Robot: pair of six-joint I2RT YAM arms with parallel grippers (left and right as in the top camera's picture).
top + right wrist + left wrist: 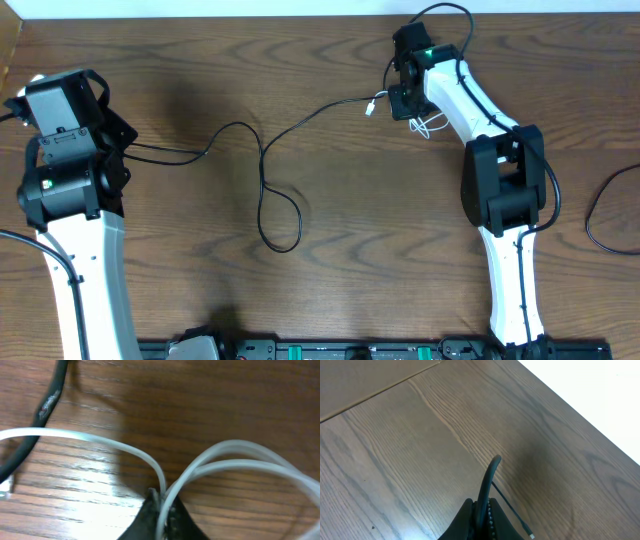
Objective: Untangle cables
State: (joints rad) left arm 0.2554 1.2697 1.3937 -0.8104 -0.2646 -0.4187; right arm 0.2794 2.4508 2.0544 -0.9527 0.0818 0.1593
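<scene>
White cable pinched; black cable print illegible.

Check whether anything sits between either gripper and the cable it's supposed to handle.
Nothing visible does. The right gripper is already shut on looped strands of the white cable, and the left gripper is shut on the black cable. Each cable sits directly between the fingers.
</scene>
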